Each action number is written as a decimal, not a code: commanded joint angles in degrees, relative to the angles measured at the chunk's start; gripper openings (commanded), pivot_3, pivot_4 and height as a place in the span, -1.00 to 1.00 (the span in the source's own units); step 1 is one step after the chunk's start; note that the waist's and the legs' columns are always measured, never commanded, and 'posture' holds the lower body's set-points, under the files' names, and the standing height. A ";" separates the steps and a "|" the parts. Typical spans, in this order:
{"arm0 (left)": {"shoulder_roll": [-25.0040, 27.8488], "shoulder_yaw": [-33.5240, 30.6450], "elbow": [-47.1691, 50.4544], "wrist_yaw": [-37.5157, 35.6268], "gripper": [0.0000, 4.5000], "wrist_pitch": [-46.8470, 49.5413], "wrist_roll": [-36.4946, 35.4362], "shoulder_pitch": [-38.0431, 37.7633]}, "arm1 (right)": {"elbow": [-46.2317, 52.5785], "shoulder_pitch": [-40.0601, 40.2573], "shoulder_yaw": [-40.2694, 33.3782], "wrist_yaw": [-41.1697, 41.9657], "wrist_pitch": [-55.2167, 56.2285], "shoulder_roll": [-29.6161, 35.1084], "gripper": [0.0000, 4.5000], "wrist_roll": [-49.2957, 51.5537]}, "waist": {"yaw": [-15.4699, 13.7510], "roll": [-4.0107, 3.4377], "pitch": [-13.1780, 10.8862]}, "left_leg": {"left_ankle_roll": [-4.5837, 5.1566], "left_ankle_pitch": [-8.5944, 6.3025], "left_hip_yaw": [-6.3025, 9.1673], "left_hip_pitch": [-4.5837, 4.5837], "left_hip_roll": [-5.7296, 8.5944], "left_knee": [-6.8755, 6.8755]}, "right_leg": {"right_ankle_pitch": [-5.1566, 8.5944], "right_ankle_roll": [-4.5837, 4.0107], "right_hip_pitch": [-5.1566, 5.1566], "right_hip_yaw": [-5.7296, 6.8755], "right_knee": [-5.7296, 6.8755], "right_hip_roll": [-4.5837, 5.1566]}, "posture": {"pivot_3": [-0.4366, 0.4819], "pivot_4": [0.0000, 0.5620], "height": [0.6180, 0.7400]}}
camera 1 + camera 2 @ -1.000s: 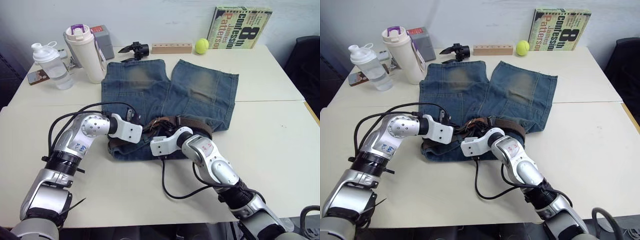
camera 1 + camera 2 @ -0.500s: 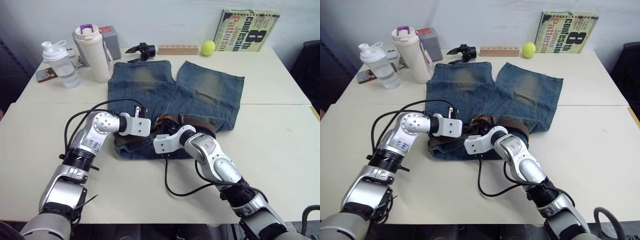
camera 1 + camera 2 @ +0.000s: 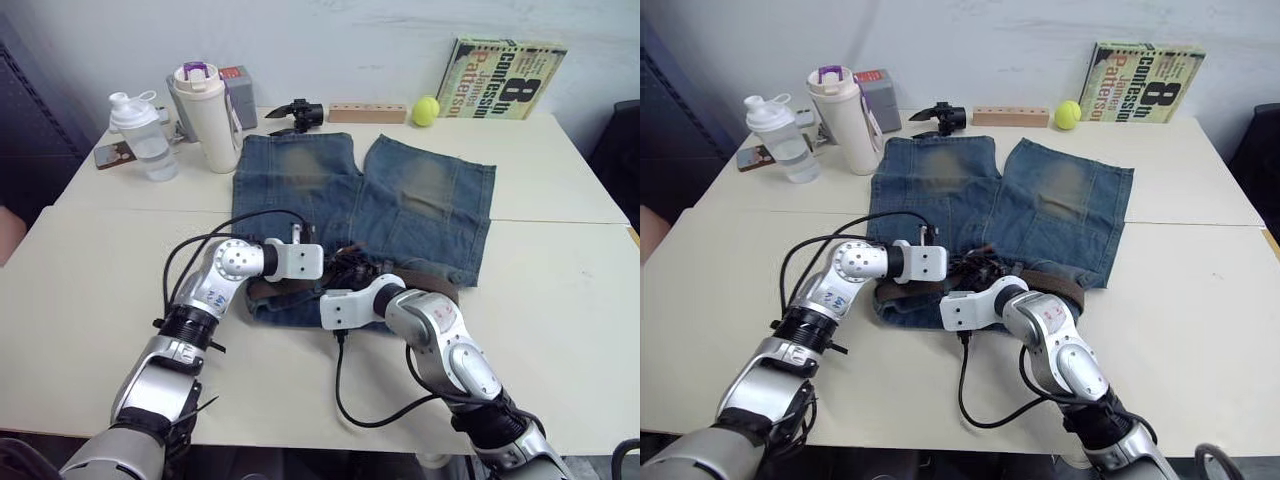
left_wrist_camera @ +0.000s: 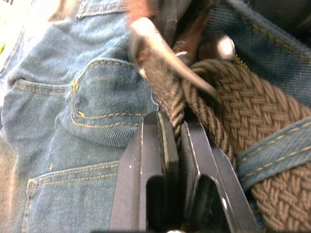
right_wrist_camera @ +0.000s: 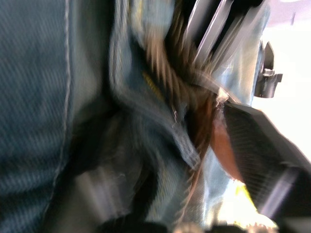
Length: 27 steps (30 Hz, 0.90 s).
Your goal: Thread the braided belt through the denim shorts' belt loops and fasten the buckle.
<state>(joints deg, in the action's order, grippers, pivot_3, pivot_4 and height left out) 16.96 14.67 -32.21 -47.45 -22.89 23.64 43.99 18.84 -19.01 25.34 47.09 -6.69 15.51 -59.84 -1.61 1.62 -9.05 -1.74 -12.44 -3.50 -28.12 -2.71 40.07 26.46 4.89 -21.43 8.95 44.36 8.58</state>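
Both pincers meet at the waistband of the denim shorts (image 3: 400,195), centre of the head view, on the counter (image 3: 90,270). Shorts lie flat, legs running up toward the top of the frame, waistband nearest the bottom.

Left pincer (image 4: 176,145): fingers pressed together on the braided belt (image 4: 233,121), a strand of the weave pinched between the pads. Just past the fingertips sits the buckle (image 4: 165,51), metal frame tilted, prong across the braid. One of the belt loops (image 4: 274,150) crosses over the belt, so the belt is threaded under it there.

Right pincer (image 3: 975,268): right up against the waistband and belt, beside the left one. Its fingers are apart; wrist view is smeared.

Along the top edge of the frame: clear bottle (image 3: 143,137), white tumbler (image 3: 208,117), wooden block (image 3: 367,112), tennis ball (image 3: 427,109), book (image 3: 507,65) leaning on the wall.
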 commanded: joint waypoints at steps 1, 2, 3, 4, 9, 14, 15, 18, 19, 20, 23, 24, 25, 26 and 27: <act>-5.03 8.52 -3.24 0.03 -1.00 -3.38 2.03 -1.25 | 7.39 5.29 1.97 5.28 -3.25 -1.42 0.97 2.90 | -0.13 0.04 0.03 | 0.04 -0.02 0.00 -0.03 0.00 0.00 | 0.02 0.04 0.07 -0.02 -0.09 -0.01 | -0.05 -0.47 -0.36; -5.34 8.79 -3.83 0.48 -1.00 -3.59 2.18 -1.17 | 9.92 7.10 0.66 6.81 -5.17 -1.32 0.97 3.13 | -0.16 0.02 0.04 | 0.09 -0.07 0.00 -0.04 0.00 0.01 | 0.02 0.05 0.15 -0.02 -0.21 -0.02 | -0.05 -0.47 -0.36; -5.60 9.00 -4.24 0.82 -1.00 -3.66 2.16 -1.13 | 12.54 8.75 -0.57 8.42 -6.63 -0.77 0.97 3.27 | -0.34 0.00 0.07 | 0.10 -0.10 0.00 -0.04 0.03 -0.01 | 0.00 0.08 0.25 0.00 -0.35 -0.01 | -0.05 -0.47 -0.36; -5.78 9.23 -4.60 1.08 -1.00 -3.77 2.10 -1.09 | 15.13 10.34 -1.76 10.16 -8.28 -0.48 0.97 3.74 | -0.47 0.01 0.09 | 0.16 -0.14 0.00 -0.04 0.04 0.00 | 0.01 0.10 0.37 0.02 -0.43 -0.01 | -0.05 -0.47 -0.36; -6.53 10.23 -5.32 2.28 -1.00 -3.97 1.77 -1.69 | 25.54 13.21 -7.98 18.41 -17.46 -0.32 0.97 6.59 | -0.86 -0.07 0.12 | 0.27 -0.24 0.11 0.07 0.03 0.00 | 0.02 0.16 0.73 0.19 -0.69 -0.03 | -0.05 -0.47 -0.36; -6.82 10.61 -4.94 2.47 -1.00 -3.56 1.11 -2.20 | 29.85 9.97 -14.80 23.73 -25.28 1.11 0.97 11.52 | -1.34 -0.08 0.12 | 0.32 -0.30 0.21 0.07 0.03 0.00 | 0.01 0.19 0.84 0.26 -0.83 -0.02 | -0.05 -0.47 -0.36; -6.76 10.70 -4.90 2.50 -1.00 -3.52 1.09 -2.22 | 30.41 8.66 -16.82 24.89 -27.09 1.93 0.97 13.03 | -1.36 -0.09 0.11 | 0.32 -0.31 0.24 0.07 0.03 0.00 | 0.01 0.19 0.85 0.27 -0.87 -0.03 | -0.05 -0.47 -0.36; -6.58 11.02 -4.74 2.50 -1.00 -3.51 1.10 -2.28 | 30.33 3.60 -21.33 26.18 -31.42 4.42 0.97 16.58 | -1.36 -0.11 0.11 | 0.34 -0.32 0.26 0.07 0.03 0.00 | 0.00 0.21 0.89 0.30 -0.92 -0.02 | -0.05 -0.47 -0.36; -6.58 11.09 -4.77 2.57 -1.00 -3.55 1.13 -2.38 | 29.76 2.11 -22.51 25.98 -32.06 5.46 0.97 17.73 | -1.35 -0.14 0.09 | 0.34 -0.32 0.27 0.07 0.04 0.00 | 0.00 0.21 0.91 0.31 -0.94 -0.03 | -0.05 -0.47 -0.36; -6.57 11.20 -4.76 2.59 -1.00 -3.61 1.20 -2.48 | 28.16 0.38 -23.83 24.98 -31.34 7.39 0.97 18.44 | -1.37 -0.14 0.09 | 0.34 -0.32 0.29 0.07 0.03 -0.01 | -0.01 0.22 0.91 0.32 -0.94 -0.02 | -0.05 -0.47 -0.36; -6.54 11.46 -4.66 2.70 -1.00 -3.65 1.40 -2.62 | 25.20 -2.43 -25.50 23.99 -30.46 11.43 0.97 22.22 | -1.42 -0.15 0.09 | 0.34 -0.32 0.31 0.07 0.05 -0.01 | -0.01 0.22 0.95 0.34 -0.98 -0.02 | -0.05 -0.47 -0.36; -6.68 11.48 -4.37 2.73 -1.00 -3.34 1.31 -2.73 | 23.10 -1.90 -24.95 22.86 -26.92 14.22 0.97 22.63 | -1.42 -0.15 0.09 | 0.34 -0.32 0.32 0.07 0.05 -0.02 | -0.01 0.22 0.98 0.35 -1.03 -0.01 | -0.05 -0.47 -0.36; -6.68 11.64 -4.03 2.77 -1.00 -3.33 1.43 -2.82 | 20.53 -1.19 -24.13 21.01 -23.60 16.51 0.97 22.49 | -1.46 -0.16 0.10 | 0.34 -0.32 0.32 0.07 0.05 -0.02 | -0.01 0.22 0.99 0.35 -1.04 -0.01 | -0.05 -0.47 -0.36; -6.70 11.78 -3.80 2.83 -1.00 -3.31 1.53 -2.87 | 18.71 -0.57 -23.54 19.52 -21.23 18.25 0.97 22.60 | -1.49 -0.16 0.10 | 0.35 -0.32 0.33 0.07 0.06 -0.02 | -0.01 0.23 1.01 0.35 -1.06 -0.01 | -0.05 -0.47 -0.36; -6.74 11.84 -3.50 2.94 -1.00 -3.19 1.56 -2.99 | 17.13 0.22 -22.81 17.76 -18.94 19.84 0.97 22.54 | -1.50 -0.16 0.10 | 0.35 -0.33 0.32 0.06 0.07 -0.02 | -0.02 0.25 1.02 0.35 -1.09 -0.01 | -0.05 -0.47 -0.36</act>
<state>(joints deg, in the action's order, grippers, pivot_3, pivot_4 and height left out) 11.70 21.30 -34.12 -43.33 -26.67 23.67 44.09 37.60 -19.62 2.02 67.93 -30.14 33.56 -37.72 -3.12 1.46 -8.95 -1.38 -12.77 -3.19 -28.06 -2.63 40.05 26.43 5.15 -20.40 9.31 43.24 8.58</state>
